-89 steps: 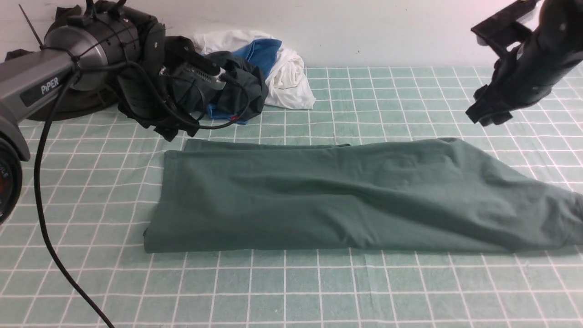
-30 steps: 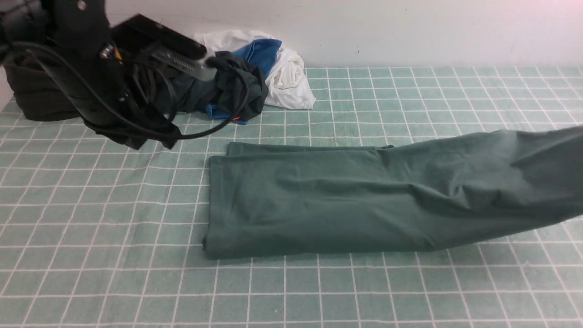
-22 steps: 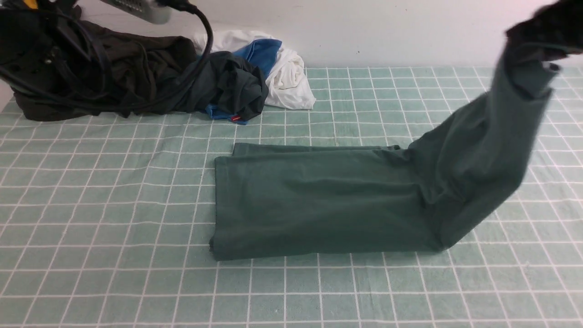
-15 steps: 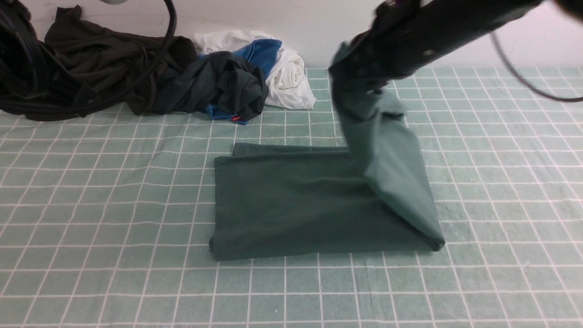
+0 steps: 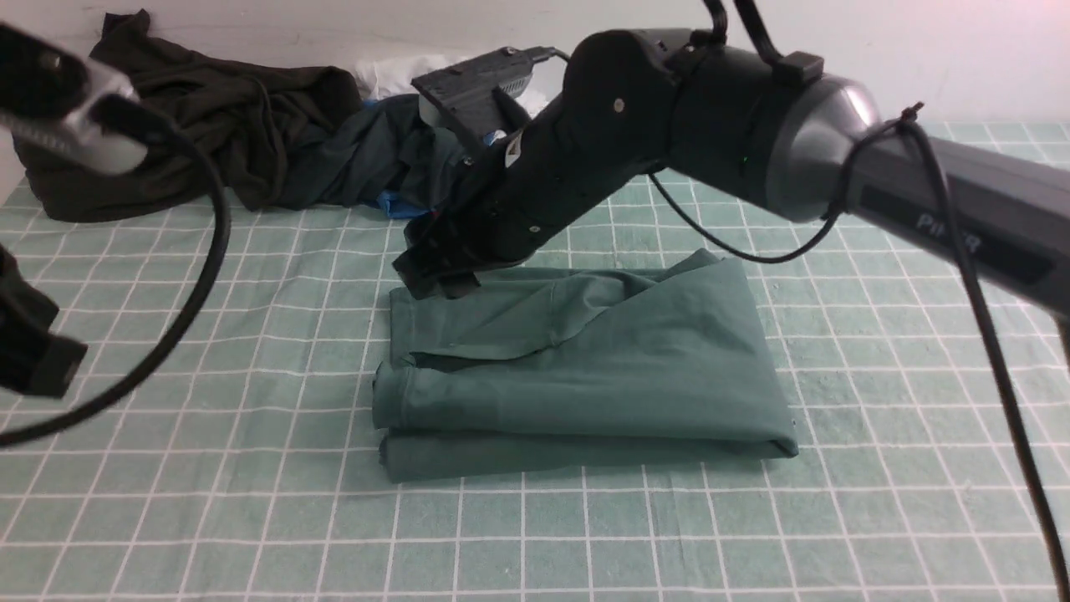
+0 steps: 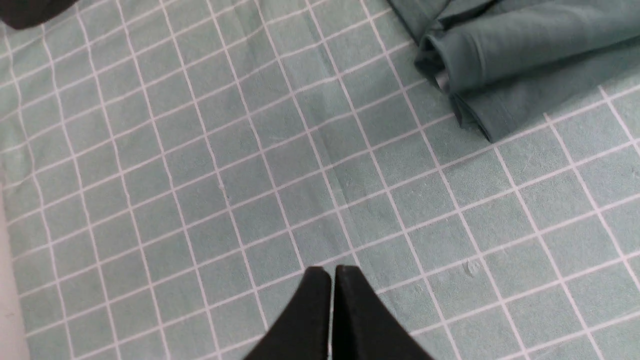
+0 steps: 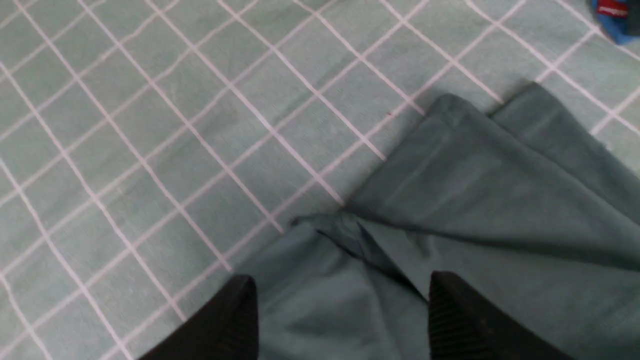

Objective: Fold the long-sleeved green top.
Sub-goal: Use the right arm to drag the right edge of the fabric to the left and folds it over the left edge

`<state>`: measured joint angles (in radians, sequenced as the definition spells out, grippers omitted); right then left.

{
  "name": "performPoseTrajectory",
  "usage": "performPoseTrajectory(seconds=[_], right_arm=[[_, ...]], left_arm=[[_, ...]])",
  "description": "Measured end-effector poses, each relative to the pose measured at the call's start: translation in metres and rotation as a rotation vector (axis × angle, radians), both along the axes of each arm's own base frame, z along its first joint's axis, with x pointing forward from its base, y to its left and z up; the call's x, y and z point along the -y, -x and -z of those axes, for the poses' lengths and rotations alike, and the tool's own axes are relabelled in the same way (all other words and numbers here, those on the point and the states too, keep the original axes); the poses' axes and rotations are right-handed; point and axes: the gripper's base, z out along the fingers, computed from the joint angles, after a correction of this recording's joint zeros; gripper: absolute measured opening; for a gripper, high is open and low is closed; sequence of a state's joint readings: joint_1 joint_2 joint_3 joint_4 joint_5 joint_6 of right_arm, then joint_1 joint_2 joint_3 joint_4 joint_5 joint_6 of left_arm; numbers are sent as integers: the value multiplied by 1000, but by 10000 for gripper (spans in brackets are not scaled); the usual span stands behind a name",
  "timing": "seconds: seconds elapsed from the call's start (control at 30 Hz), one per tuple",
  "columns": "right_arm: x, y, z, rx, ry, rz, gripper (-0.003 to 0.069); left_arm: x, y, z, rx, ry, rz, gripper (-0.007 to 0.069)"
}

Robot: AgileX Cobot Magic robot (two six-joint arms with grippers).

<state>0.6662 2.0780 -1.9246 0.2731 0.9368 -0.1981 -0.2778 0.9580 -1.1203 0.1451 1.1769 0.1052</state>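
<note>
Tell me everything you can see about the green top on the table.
The green top is soft, matte sage knit, folded over itself into a rough rectangle of stacked layers. The upper layer lies crooked, with a diagonal edge and wrinkles. It rests on the checked tablecloth, apart from the clothes pile behind. The right pincer hangs open over its far left corner; no logo or cuffs show.

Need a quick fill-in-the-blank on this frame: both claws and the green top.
1. The right claw is ____ above the green top.
2. The left claw is ____ over the checked cloth.
3. The cloth's grid lines are ____.
Missing: open; shut; white.
</note>
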Motion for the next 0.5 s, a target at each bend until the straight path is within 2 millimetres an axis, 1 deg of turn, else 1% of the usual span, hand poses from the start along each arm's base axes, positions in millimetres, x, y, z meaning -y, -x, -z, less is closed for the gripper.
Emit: performPoseTrajectory(seconds=[0.03, 0.07, 0.1, 0.13, 0.17, 0.2, 0.23, 0.27, 0.3, 0.33, 0.37, 0.4, 0.43, 0.5], right_arm=[[8, -2, 2, -21, 39, 4, 463], [10, -3, 3, -24, 47, 7, 465], [15, -4, 10, -49, 78, 12, 468], [18, -5, 22, -77, 105, 18, 466], [19, -5, 33, -100, 121, 20, 463], [19, -5, 35, -103, 124, 21, 462], [19, -4, 48, -126, 142, 21, 458], [18, -4, 78, -167, 174, 23, 443], [18, -4, 78, -167, 174, 23, 443], [15, -4, 99, -194, 193, 24, 433], [14, -5, 109, -203, 199, 29, 428], [13, -6, 116, -208, 200, 35, 422], [13, -7, 118, -204, 196, 39, 417], [12, -8, 117, -200, 183, 42, 414]], left_arm=[[-2, 9, 10, 14, 15, -11, -3], [-3, 11, 12, 15, 16, -10, -3], [-6, 20, 23, 26, 30, -23, -3], [-8, 29, 34, 31, 43, -34, -3], [-9, 35, 40, 40, 54, -42, -3], [-10, 36, 44, 35, 59, -49, -3], [-11, 43, 51, 44, 68, -56, -3], [-14, 53, 66, 50, 86, -71, -3], [-15, 55, 66, 57, 90, -73, -3], [-17, 62, 76, 70, 105, -82, -3], [-18, 68, 81, 88, 116, -86, -3], [-19, 72, 83, 104, 126, -89, -3], [-21, 79, 86, 141, 141, -88, -3], [-23, 87, 88, 193, 159, -83, -3]])
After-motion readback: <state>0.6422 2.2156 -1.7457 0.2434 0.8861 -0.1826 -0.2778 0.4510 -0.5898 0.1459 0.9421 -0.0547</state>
